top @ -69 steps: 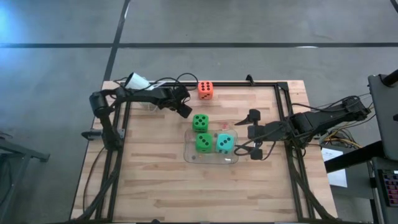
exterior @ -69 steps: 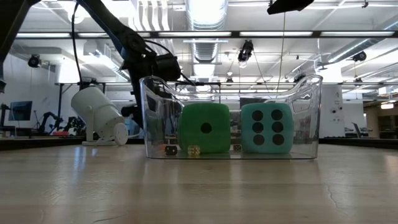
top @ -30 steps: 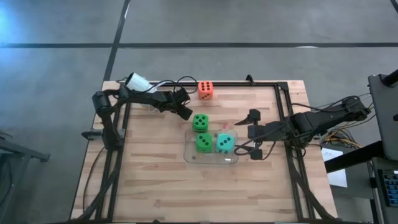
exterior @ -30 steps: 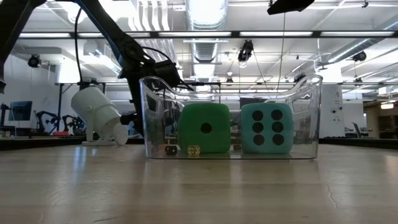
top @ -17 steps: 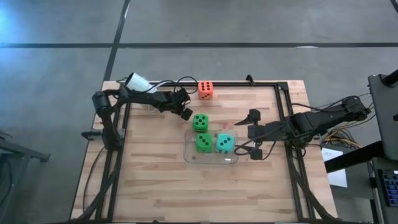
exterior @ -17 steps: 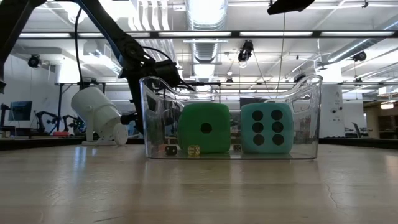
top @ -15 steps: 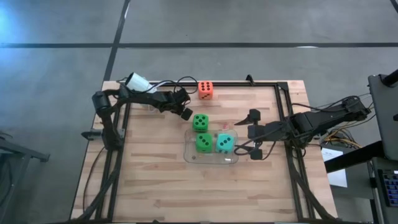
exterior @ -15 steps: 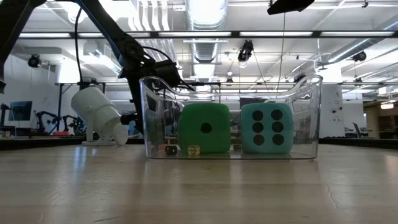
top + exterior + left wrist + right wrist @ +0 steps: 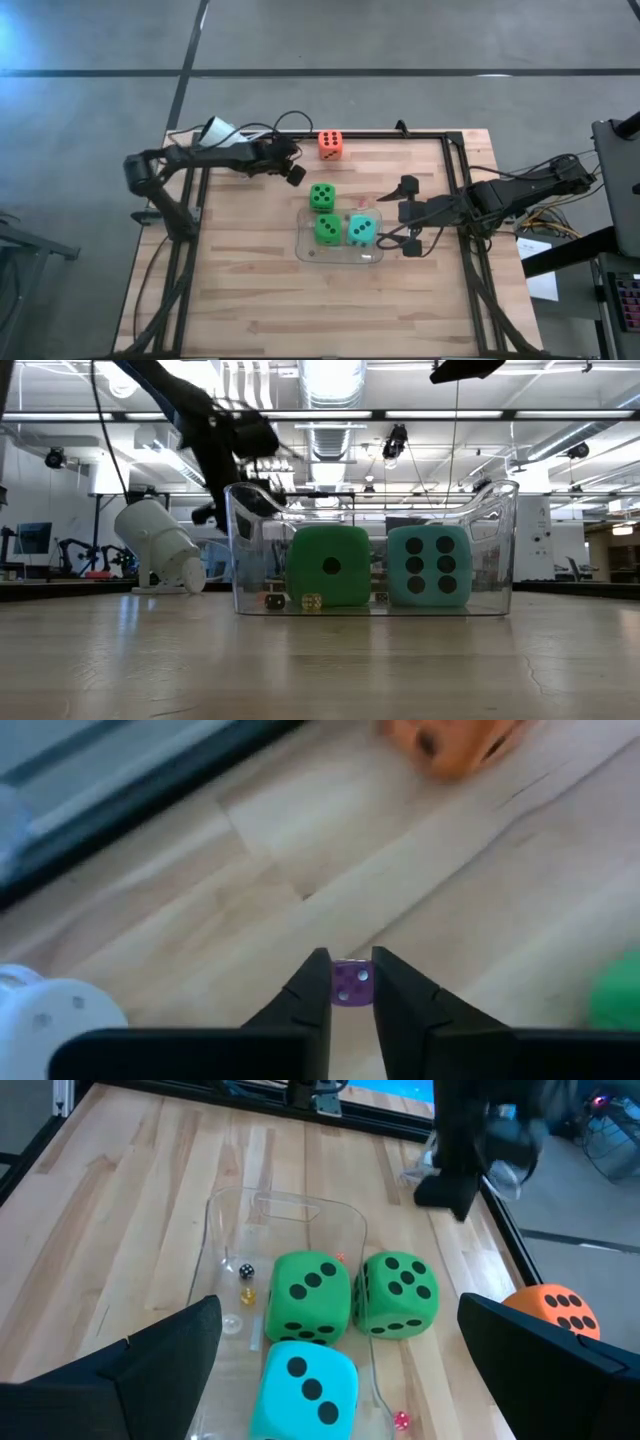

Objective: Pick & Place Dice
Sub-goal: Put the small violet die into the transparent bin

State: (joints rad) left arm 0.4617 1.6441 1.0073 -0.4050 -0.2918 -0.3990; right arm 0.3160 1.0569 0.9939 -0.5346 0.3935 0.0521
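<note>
My left gripper (image 9: 293,173) hangs above the table's far left part, shut on a tiny purple die (image 9: 350,982). The big orange die (image 9: 331,144) sits at the far edge, and a green die (image 9: 322,196) rests on the wood just beyond the clear tray (image 9: 305,250). Inside the tray stand a second green die (image 9: 327,229) and the teal die (image 9: 362,230), with some tiny dice (image 9: 246,1280) beside them. My right gripper (image 9: 408,214) waits open to the right of the tray, above the table. My left gripper pinches the tiny purple die by two opposite faces (image 9: 350,984) between its two fingertips (image 9: 312,982). The fingers slant down from the table's left. The die is lifted clear of the wood.
A white cylindrical camera (image 9: 160,545) lies at the table's far left corner, with cables along the far rail (image 9: 400,133). A tiny red die (image 9: 402,1420) lies on the wood near the tray. Bare wood stretches across the near half of the table (image 9: 330,310).
My left gripper has risen from the table beside the green die, carrying the tiny purple die up with it. Its elbow has moved out to the left.
</note>
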